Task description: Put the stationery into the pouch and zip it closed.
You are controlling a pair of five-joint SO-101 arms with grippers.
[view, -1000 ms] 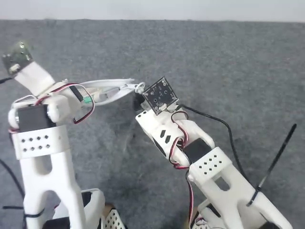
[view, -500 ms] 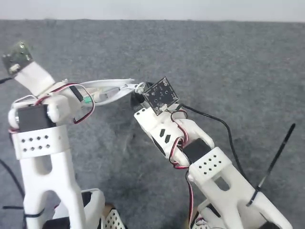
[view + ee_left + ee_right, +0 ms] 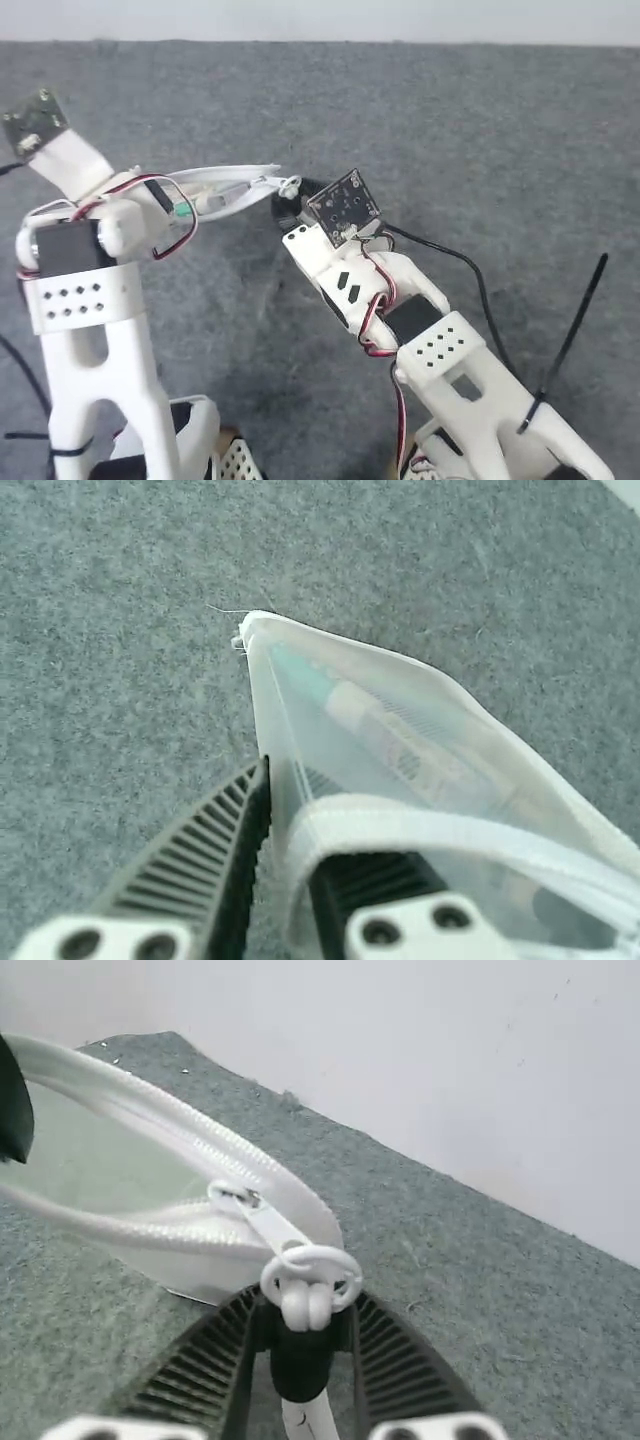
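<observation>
Since one second ago, the right arm's fingers have shifted slightly toward 10 o'clock in the high view, and the zip pull went with them. The left arm has held its position.

Pouch: clear, white-edged, held off the grey table between the two arms, at about 10 o'clock from the centre of the high view.

Left hand: clenched on the pouch's edge, with one black ribbed finger outside the film and the other behind it.

Stationery: inside the pouch, and seen through the film as a pen-like item with a teal section and a pale section. Any further items cannot be made out.

Right hand: at the 3 o'clock end of the pouch, fingers closed on the zip pull, whose white ring sits just above the fingertips.

Slider: near the end by the right hand. Beyond it, toward the left hand, the two zip tapes stand apart, so the mouth is open along that stretch.
</observation>
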